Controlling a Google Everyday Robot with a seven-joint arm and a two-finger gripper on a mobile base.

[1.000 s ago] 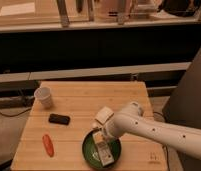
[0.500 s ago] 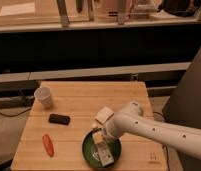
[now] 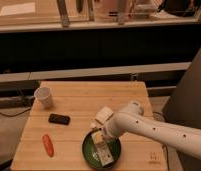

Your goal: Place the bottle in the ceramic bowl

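The dark green ceramic bowl (image 3: 89, 150) sits at the front middle of the wooden table. The bottle (image 3: 103, 150) lies inside it, its yellowish end toward the back and its pale labelled body toward the front. My gripper (image 3: 102, 133) is at the end of the white arm that reaches in from the right. It hangs over the bowl's back rim, right at the bottle's yellowish end. I cannot tell whether it touches the bottle.
A white squarish block (image 3: 103, 115) lies just behind the bowl, next to my wrist. A white cup (image 3: 44, 96) stands at the back left. A black oblong object (image 3: 59, 119) and a red-orange object (image 3: 47, 144) lie on the left. The table (image 3: 139, 95) ends close in front of the bowl.
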